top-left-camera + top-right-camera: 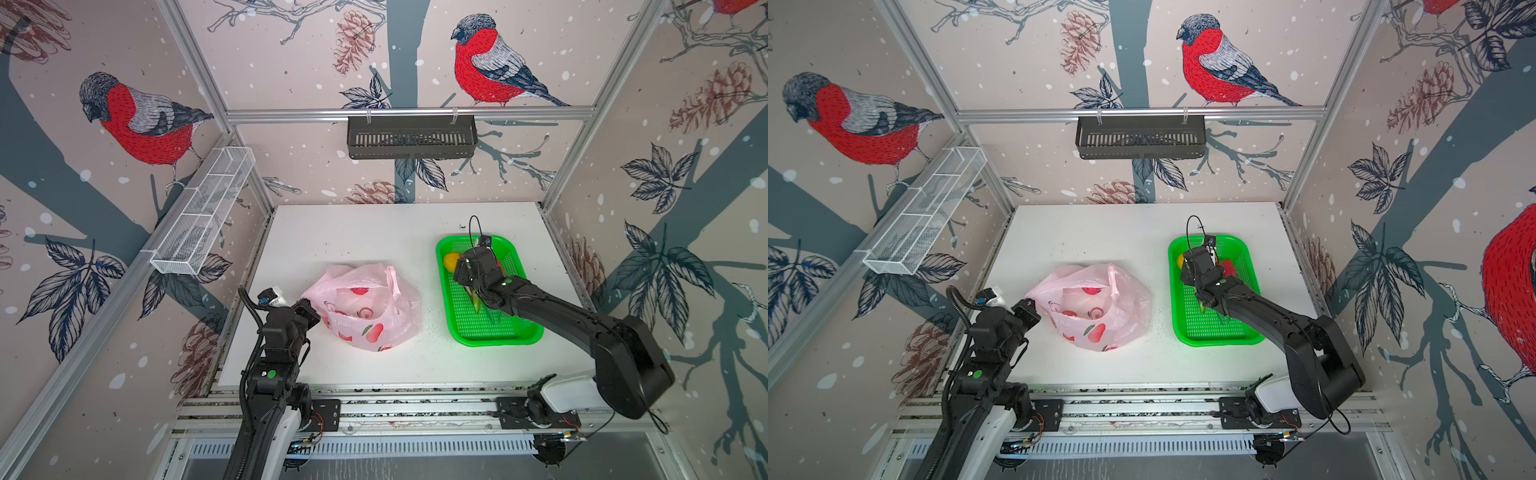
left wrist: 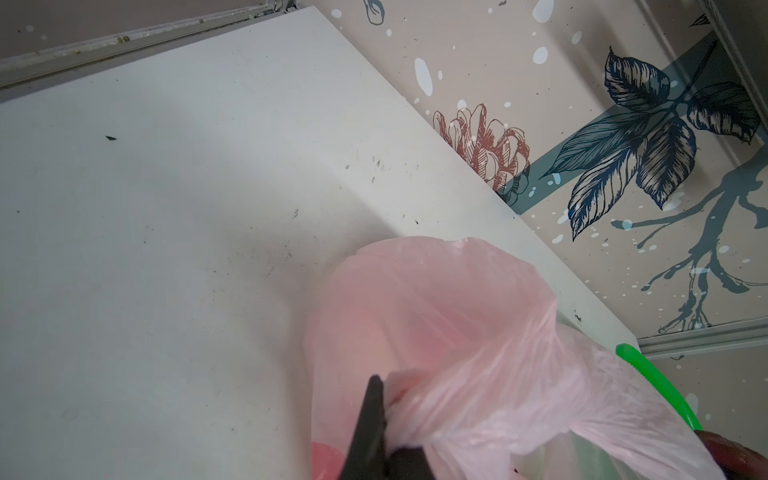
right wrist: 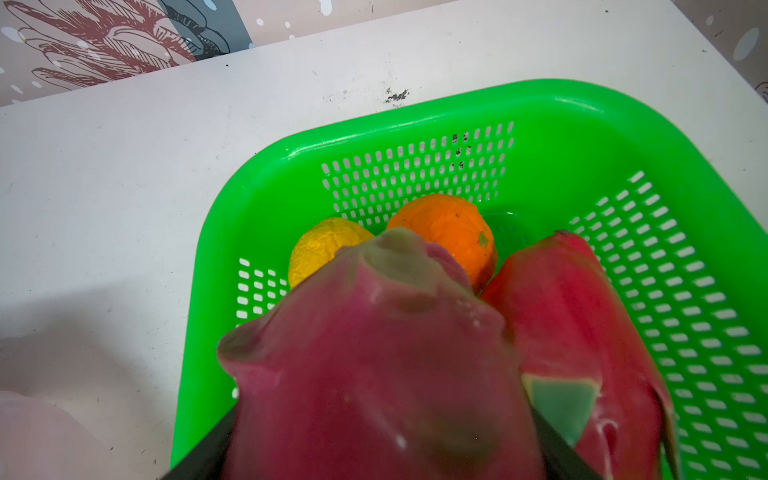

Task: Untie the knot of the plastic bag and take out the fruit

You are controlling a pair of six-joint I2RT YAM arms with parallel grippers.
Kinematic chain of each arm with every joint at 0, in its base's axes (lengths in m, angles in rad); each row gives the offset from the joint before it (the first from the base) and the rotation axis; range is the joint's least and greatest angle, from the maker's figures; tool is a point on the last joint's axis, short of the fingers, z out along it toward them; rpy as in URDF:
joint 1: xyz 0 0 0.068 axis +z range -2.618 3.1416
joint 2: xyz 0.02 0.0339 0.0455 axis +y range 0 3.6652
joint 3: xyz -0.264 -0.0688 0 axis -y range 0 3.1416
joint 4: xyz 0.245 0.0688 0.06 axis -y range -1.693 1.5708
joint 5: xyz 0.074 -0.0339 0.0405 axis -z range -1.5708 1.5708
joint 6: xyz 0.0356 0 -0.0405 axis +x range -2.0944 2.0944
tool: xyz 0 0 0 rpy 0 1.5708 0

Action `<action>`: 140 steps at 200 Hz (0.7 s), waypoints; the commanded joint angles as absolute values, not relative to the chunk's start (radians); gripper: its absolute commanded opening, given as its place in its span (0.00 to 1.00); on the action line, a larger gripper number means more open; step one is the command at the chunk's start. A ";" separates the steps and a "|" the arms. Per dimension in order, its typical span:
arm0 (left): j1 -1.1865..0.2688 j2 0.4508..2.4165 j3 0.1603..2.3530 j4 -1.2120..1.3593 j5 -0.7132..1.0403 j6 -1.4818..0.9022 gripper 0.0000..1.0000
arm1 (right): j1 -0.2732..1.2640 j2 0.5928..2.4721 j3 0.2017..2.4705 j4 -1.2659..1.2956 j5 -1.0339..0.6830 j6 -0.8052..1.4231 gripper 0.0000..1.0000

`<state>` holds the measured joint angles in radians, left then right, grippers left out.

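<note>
On the white tabletop, the translucent pale pink plastic bag is lying left of the bright green mesh basket, its rim pinched in the closed left gripper. Over the basket, the right gripper is clamping a magenta green-tipped dragon fruit.

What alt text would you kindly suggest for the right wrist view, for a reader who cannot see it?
The right hand grips a magenta, green-tipped dragon fruit close to the camera, at a green mesh basket on the white table. In the basket lie a yellow lemon-like fruit, an orange and a second dragon fruit.
</note>
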<state>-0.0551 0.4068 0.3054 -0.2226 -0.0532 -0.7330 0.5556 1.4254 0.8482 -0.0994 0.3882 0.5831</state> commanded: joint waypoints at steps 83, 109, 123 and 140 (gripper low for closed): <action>-0.051 0.411 0.305 -0.195 -0.060 -0.735 0.00 | 0.549 1.491 0.833 -0.042 0.350 0.604 0.64; -0.051 0.413 0.305 -0.192 -0.060 -0.734 0.00 | 0.548 1.510 0.831 -0.034 0.341 0.604 0.64; -0.051 0.414 0.305 -0.192 -0.059 -0.734 0.00 | 0.548 1.523 0.832 -0.029 0.337 0.604 0.65; -0.051 0.414 0.304 -0.193 -0.058 -0.734 0.00 | 0.546 1.536 0.833 -0.025 0.333 0.604 0.65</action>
